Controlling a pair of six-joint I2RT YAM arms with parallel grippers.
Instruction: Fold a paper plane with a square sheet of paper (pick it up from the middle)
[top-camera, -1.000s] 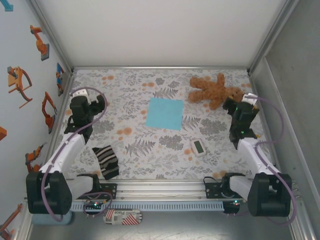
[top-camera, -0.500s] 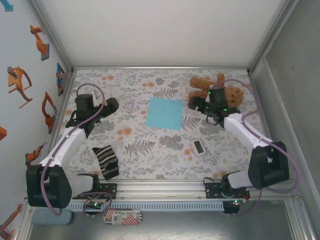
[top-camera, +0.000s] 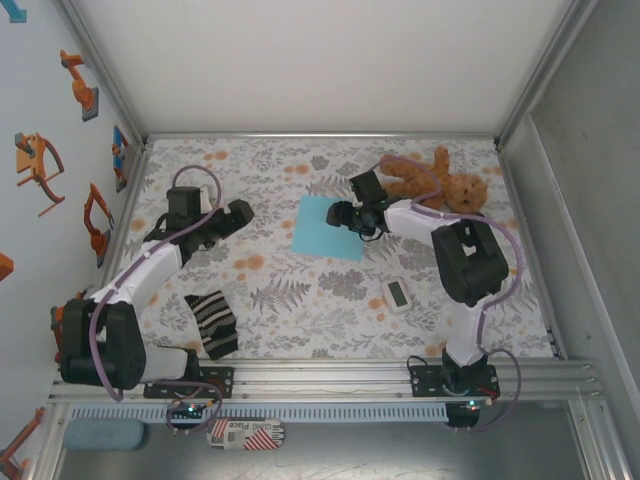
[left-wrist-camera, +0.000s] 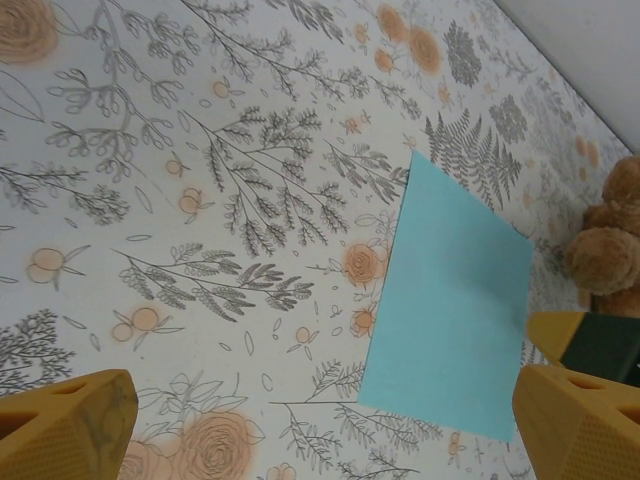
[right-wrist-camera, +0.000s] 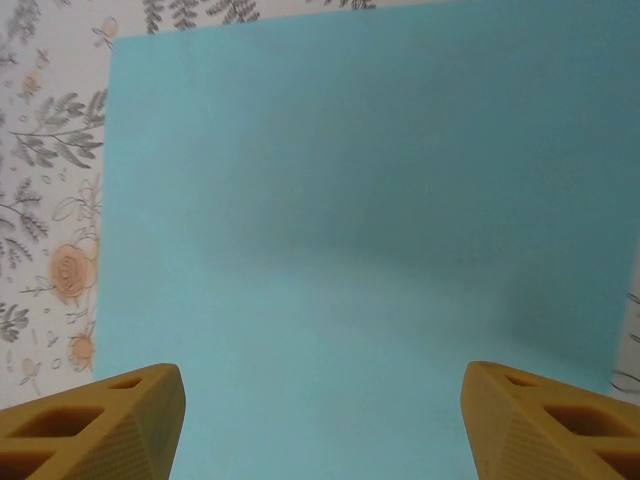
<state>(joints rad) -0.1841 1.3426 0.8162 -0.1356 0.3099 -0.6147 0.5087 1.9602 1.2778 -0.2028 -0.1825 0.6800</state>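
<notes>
The square sheet of paper (top-camera: 328, 228) lies flat on the counter (top-camera: 300, 300) at mid-frame overhead; it looks thin, limp and easily creased. The right fingers (right-wrist-camera: 100, 420) hover spread and empty over its middle, the likely pinch point; the left fingers (left-wrist-camera: 70, 425) gape wide, well to its left.

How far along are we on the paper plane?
Nothing is folded yet: the square sheet of paper lies flat and uncreased on the table. In hand: the right gripper hangs over the sheet with jaws apart, not gripping it. The left gripper sits open to the sheet's left. Left to do: the pick-up from the middle and every fold.
</notes>
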